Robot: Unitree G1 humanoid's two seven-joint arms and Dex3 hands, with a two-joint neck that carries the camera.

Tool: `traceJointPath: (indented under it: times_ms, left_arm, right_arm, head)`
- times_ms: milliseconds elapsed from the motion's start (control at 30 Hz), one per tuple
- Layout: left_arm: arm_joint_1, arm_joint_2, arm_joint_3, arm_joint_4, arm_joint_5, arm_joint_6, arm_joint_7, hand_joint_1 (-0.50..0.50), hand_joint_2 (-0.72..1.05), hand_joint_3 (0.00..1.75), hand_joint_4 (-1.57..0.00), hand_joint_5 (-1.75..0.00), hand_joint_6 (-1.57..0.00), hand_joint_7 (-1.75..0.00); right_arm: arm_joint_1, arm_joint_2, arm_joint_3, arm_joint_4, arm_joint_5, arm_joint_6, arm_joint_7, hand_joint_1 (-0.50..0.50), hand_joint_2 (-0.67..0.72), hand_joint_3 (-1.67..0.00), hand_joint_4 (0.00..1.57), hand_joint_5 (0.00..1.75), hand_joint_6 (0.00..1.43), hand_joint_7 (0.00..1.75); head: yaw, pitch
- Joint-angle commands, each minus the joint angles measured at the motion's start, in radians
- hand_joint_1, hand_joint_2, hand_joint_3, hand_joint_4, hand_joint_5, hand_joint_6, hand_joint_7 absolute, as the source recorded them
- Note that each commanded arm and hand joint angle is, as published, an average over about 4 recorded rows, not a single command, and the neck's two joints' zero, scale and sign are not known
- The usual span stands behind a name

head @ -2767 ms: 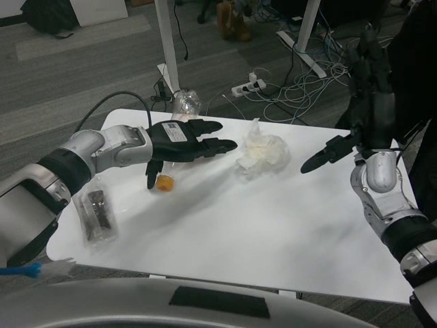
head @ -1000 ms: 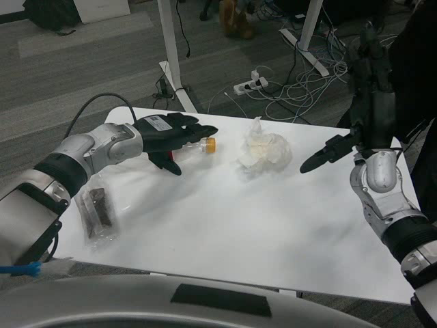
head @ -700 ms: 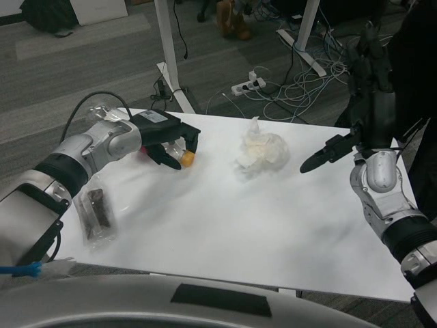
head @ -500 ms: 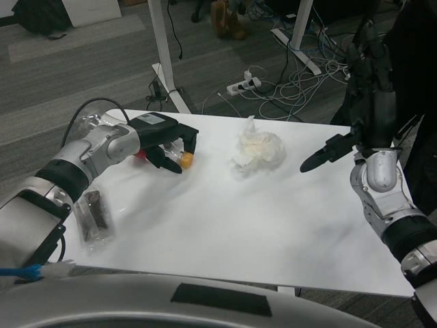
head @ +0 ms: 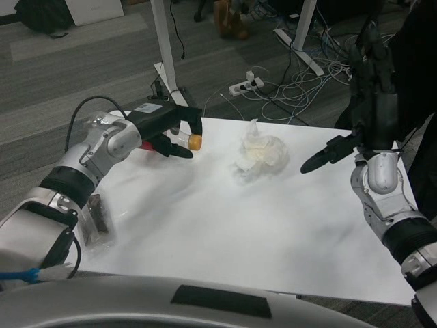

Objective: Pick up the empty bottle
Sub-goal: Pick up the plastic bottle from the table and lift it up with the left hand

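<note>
The left hand (head: 162, 130) had its fingers wrapped around the empty bottle (head: 183, 140), a small clear one with an orange cap (head: 195, 142) that pointed toward the table's middle. The bottle was held lying sideways above the far left part of the white table (head: 239, 219), apparently lifted off the surface, so the pick looked essentially done. The right hand (head: 365, 102) was raised upright near the table's right edge, fingers spread and holding nothing (probably parked there to keep out of the way). A crumpled white tissue (head: 258, 156) lay mid-table, and a clear packet (head: 95, 220) sat at the left edge.
</note>
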Motion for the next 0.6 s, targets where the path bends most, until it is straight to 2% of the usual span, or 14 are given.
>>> traceJointPath:
  times_ms: [33,167,267,333,467,600]
  left_arm:
    - [0.009,-0.057,0.109,-0.019,-0.015,0.000,0.019,-0.50,0.87,0.50,-1.53,-1.75,-1.27,-1.54]
    - [-0.010,-0.125,0.189,0.001,-0.011,-0.034,0.010,-0.50,0.87,0.52,-1.53,-1.75,-1.28,-1.54]
    - [-0.018,-0.151,0.211,0.014,-0.051,-0.058,0.009,-0.50,0.87,0.52,-1.53,-1.75,-1.25,-1.52]
    - [-0.009,-0.166,0.211,-0.016,-0.116,-0.059,0.016,-0.50,0.87,0.52,-1.53,-1.75,-1.24,-1.48]
    - [0.023,-0.192,0.201,-0.152,-0.315,-0.061,0.021,-0.50,0.87,0.52,-1.53,-1.75,-1.23,-1.52]
    - [0.032,-0.232,0.178,-0.237,-0.571,-0.066,0.006,-0.50,0.87,0.52,-1.53,-1.75,-1.25,-1.54]
  right_arm:
    - [0.008,0.010,-0.016,0.009,0.007,-0.010,-0.005,-0.44,0.53,0.00,0.00,0.00,0.00,0.00]
    - [0.014,0.021,-0.034,0.013,0.007,-0.010,-0.005,-0.43,0.53,0.00,0.00,0.00,0.00,0.00]
    - [0.015,0.023,-0.043,0.017,0.006,-0.010,-0.005,-0.44,0.53,0.00,0.00,0.00,0.00,0.00]
    - [0.015,0.029,-0.052,0.021,0.005,-0.010,-0.004,-0.42,0.53,0.00,0.00,0.00,0.00,0.00]
    - [0.015,0.043,-0.065,0.031,0.003,-0.010,-0.004,-0.42,0.53,0.00,0.00,0.00,0.00,0.00]
    - [0.015,0.056,-0.072,0.047,0.000,-0.010,-0.004,-0.42,0.53,0.00,0.00,0.00,0.00,0.00]
  head:
    - [-0.007,0.023]
    - [-0.018,0.042]
    - [-0.035,0.071]
    - [-0.044,0.088]
    - [-0.067,0.137]
    - [-0.103,0.175]
